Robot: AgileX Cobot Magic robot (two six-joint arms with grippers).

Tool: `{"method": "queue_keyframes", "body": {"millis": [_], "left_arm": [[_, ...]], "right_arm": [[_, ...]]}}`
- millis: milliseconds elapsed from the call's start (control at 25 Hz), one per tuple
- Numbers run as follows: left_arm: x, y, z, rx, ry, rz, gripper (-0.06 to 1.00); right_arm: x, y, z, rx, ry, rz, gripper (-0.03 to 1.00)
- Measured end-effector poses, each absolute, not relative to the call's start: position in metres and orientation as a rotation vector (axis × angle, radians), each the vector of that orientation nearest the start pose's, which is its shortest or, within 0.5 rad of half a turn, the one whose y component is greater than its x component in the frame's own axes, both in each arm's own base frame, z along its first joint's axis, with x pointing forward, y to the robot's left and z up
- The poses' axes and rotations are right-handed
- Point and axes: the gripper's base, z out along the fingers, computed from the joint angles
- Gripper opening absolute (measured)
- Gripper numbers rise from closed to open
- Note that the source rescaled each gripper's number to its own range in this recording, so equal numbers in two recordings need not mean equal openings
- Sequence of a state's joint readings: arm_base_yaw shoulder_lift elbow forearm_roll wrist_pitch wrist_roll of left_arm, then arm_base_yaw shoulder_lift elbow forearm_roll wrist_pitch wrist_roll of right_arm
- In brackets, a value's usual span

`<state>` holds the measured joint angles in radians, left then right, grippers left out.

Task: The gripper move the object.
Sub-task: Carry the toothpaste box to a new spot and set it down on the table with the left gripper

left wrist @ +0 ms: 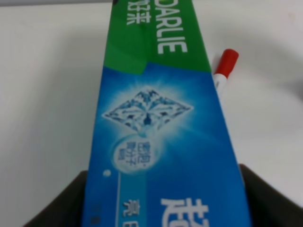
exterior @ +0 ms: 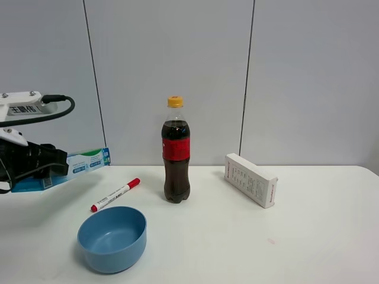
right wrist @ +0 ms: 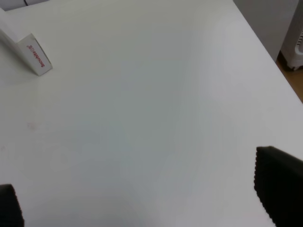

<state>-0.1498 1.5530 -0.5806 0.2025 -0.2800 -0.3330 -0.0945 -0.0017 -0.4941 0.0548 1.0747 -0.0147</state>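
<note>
The blue and green DARLIE toothpaste carton [exterior: 83, 164] is held in the air above the table's left side, its free end pointing right. My left gripper [exterior: 37, 164] is shut on its left part. In the left wrist view the carton [left wrist: 161, 137] fills the middle, with the dark fingers [left wrist: 265, 198] at either side of it. My right gripper [right wrist: 142, 198] is open and empty above bare table near the right edge; it is out of the exterior view.
A cola bottle [exterior: 176, 151] stands at the table's middle. A red-capped marker [exterior: 115, 194] lies left of it, with a blue bowl [exterior: 112, 238] in front. A shorter white box [exterior: 250, 179] lies to the right, also in the right wrist view [right wrist: 28, 49].
</note>
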Motion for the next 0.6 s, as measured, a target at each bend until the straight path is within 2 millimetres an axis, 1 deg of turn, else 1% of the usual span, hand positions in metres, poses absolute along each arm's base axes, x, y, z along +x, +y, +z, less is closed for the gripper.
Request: {"method": "queue_keyframes", "body": {"millis": [160,320,360,480,600], "left_arm": [[0.283,-0.049,0.156,0.045,2.219,-0.232,0.02],[0.276,-0.038,0.133,0.003,2.231,-0.238,0.02],[0.276,-0.038,0.133,0.003,2.231,-0.238,0.02],[0.270,-0.028,0.122,-0.042,2.186,-0.249,0.02],[0.267,-0.024,0.116,-0.064,2.171,-0.253,0.02]], "right_arm": [[-0.005,0.005,0.275,0.079,2.060,-0.002,1.00],[-0.005,0.005,0.275,0.079,2.060,-0.002,1.00],[-0.005,0.005,0.275,0.079,2.060,-0.002,1.00],[-0.005,0.005,0.275,0.079,2.060,-0.002,1.00],[-0.005,0.005,0.275,0.079,2.060,-0.002,1.00]]}}
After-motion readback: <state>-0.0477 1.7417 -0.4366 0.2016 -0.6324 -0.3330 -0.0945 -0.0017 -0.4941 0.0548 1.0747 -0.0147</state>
